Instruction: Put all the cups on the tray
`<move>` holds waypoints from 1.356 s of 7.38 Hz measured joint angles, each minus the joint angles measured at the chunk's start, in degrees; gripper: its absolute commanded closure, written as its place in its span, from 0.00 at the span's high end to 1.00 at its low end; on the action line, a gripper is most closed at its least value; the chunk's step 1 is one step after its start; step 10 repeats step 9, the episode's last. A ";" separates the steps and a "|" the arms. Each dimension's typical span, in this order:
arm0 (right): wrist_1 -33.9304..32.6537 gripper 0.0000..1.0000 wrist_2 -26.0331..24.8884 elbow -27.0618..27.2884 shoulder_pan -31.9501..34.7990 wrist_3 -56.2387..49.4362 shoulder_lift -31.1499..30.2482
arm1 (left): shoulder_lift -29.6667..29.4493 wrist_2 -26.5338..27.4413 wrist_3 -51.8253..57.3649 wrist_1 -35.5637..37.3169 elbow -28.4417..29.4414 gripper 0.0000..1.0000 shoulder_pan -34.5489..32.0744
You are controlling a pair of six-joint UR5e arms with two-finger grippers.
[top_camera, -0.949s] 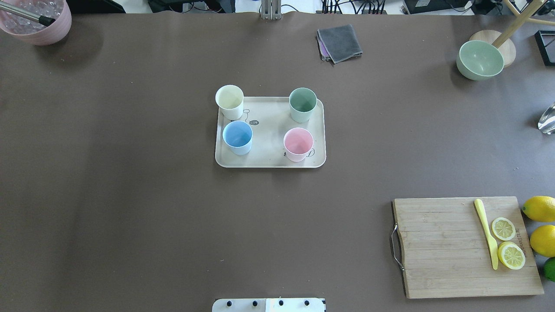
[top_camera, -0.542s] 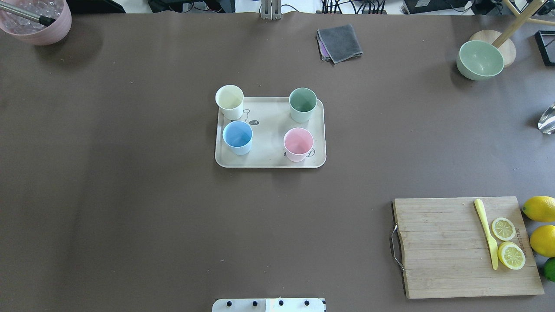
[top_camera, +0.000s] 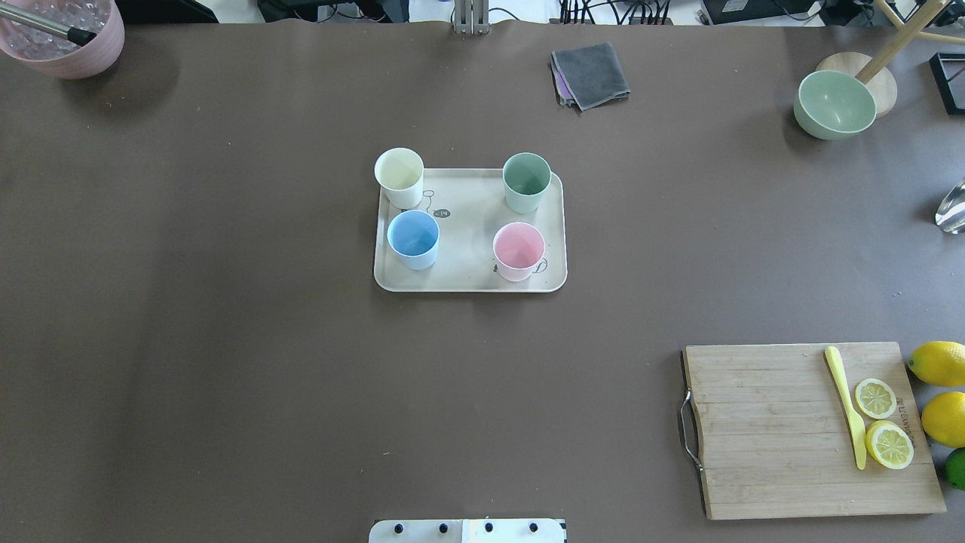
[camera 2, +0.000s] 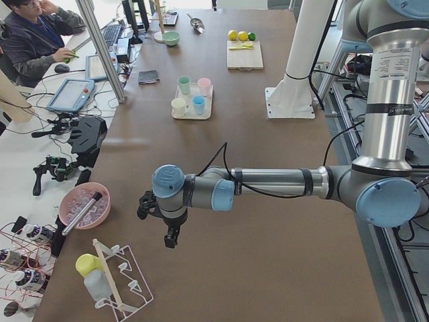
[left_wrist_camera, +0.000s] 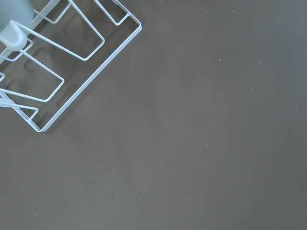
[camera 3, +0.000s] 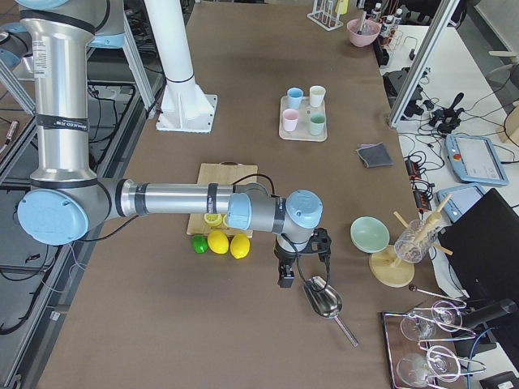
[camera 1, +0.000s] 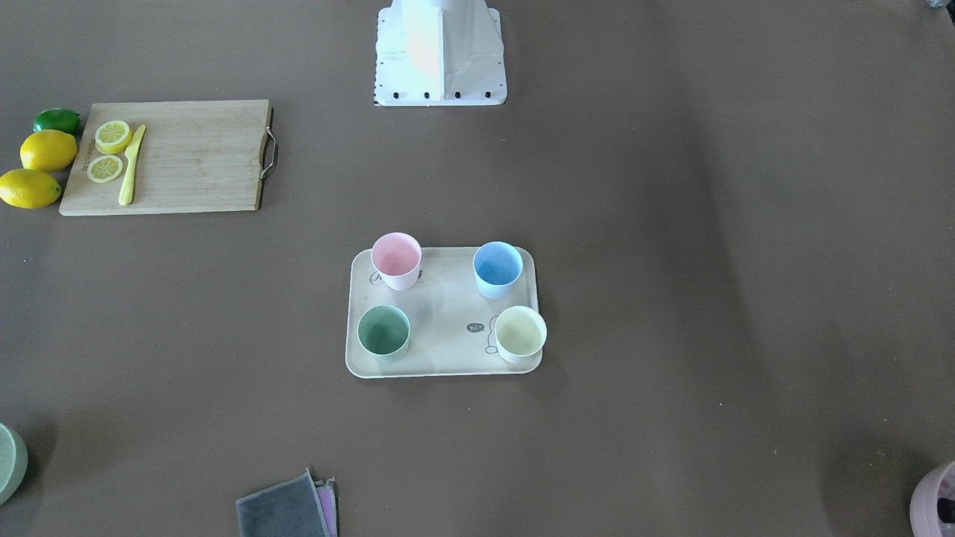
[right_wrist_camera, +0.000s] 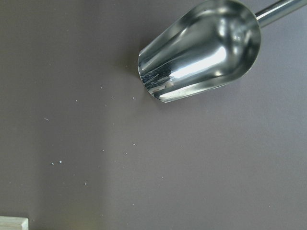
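nothing has shifted over the last second: the pink cup (top_camera: 519, 251), sage green cup (top_camera: 526, 182), light blue cup (top_camera: 413, 239) and cream-yellow cup (top_camera: 399, 177) stand upright on the rabbit tray (top_camera: 467, 226), one near each corner, exactly as before. i judge the task done, with no cup left on the tabletop (top_camera: 226, 339). the left arm (camera 2: 268, 181) hangs beside a wire rack (left_wrist_camera: 72, 57), the right arm (camera 3: 178, 198) beside a metal scoop (right_wrist_camera: 201, 48), both well apart from the tray. whether their jaws are open or closed i cannot tell. the cutting board (top_camera: 769, 430) and grey cloth (top_camera: 590, 74) lie well apart, hindering nothing.
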 measured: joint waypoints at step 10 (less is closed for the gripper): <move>0.09 1.00 -0.07 0.34 -2.22 -0.18 0.12 | -0.08 -0.21 0.07 -0.01 -0.18 0.98 0.09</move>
